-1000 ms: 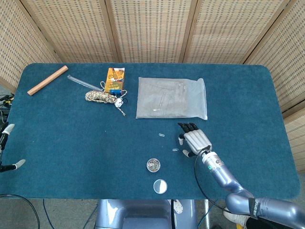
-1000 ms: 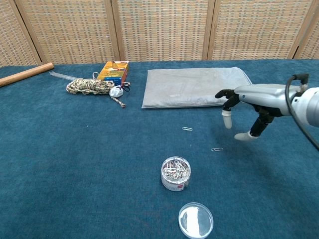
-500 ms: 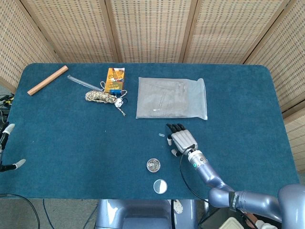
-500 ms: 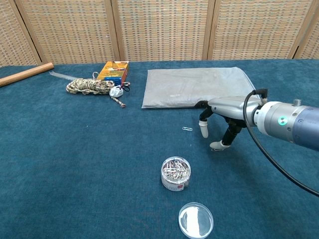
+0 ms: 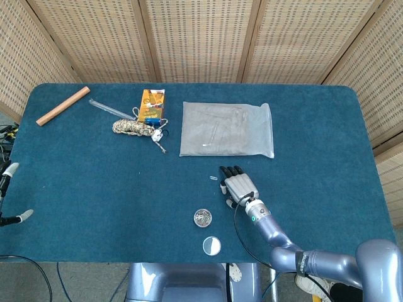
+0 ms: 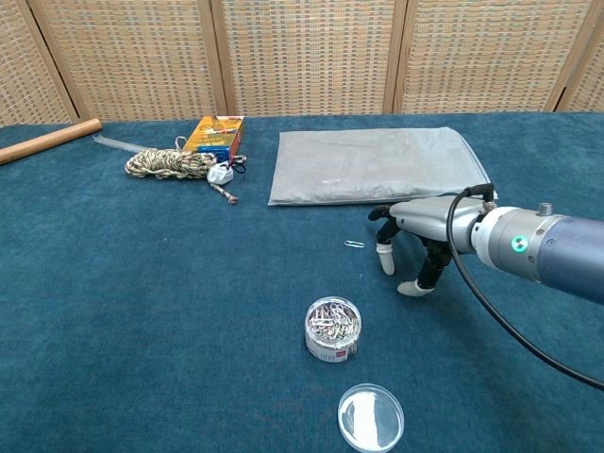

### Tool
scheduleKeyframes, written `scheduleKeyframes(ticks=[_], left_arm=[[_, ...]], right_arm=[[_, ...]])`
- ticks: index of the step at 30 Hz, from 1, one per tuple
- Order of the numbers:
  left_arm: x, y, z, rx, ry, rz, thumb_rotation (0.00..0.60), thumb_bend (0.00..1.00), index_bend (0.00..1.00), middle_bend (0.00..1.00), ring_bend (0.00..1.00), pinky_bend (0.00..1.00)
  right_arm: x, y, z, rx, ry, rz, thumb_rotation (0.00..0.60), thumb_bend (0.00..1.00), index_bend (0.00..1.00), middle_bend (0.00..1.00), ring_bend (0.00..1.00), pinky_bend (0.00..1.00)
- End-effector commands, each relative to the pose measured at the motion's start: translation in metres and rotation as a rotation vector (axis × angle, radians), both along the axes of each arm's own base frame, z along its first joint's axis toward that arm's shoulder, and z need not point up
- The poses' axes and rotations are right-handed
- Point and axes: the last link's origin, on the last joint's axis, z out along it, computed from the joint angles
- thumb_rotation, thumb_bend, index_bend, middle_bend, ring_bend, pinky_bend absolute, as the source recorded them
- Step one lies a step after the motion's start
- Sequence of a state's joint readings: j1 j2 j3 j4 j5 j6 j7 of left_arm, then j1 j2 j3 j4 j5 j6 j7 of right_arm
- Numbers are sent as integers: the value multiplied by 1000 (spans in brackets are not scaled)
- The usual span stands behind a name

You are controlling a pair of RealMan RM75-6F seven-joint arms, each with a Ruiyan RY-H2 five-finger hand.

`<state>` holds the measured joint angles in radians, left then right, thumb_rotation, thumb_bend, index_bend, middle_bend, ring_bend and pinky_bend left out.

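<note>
My right hand [image 5: 238,187] [image 6: 415,226] hovers palm down over the blue table, its fingers spread and curved, with the tips at the cloth. Its thumb tip [image 6: 413,287] rests where a loose paper clip lay, so that clip is hidden. A second paper clip [image 5: 213,178] [image 6: 354,244] lies just left of the fingers, untouched. A small round jar of paper clips [image 5: 202,218] [image 6: 332,329] stands nearer the front, with its lid [image 5: 211,245] [image 6: 370,416] lying beside it. Only my left hand's [image 5: 6,176] fingertips show, at the far left edge, spread apart and holding nothing.
A clear plastic bag [image 5: 227,128] [image 6: 373,164] lies flat just beyond the right hand. At the back left are a coiled rope [image 5: 132,128], an orange box [image 5: 152,104], a clear tube [image 5: 110,109] and a wooden rod [image 5: 62,106].
My right hand has moved left and lowered onto the table, covering the paper clip that lay in the open a second ago. The left hand has not moved.
</note>
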<state>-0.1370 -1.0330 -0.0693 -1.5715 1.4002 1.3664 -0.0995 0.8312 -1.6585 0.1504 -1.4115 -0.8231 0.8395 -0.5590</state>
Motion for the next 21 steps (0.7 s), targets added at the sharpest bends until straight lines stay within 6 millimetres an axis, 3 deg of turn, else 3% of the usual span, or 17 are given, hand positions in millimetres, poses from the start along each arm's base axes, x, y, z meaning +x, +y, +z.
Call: scheduleKeyframes(ticks=[1,13,21], left_arm=[[0,0,-1,-3,1,-1,600,0,0,0,0,0],[2,0,-1,-3,3,-7,600,0,0,0,0,0],[2,0,-1,-2,2,-6,600,0,0,0,0,0]], right_arm=[[-4,0,2,1,6,-9,600,301,484,0,0,4],[-10,1,-4,6,3,-15,600,311,492,0,0,4],[-9,2,-7,10,-8,-4,600,370,643,0,0,4]])
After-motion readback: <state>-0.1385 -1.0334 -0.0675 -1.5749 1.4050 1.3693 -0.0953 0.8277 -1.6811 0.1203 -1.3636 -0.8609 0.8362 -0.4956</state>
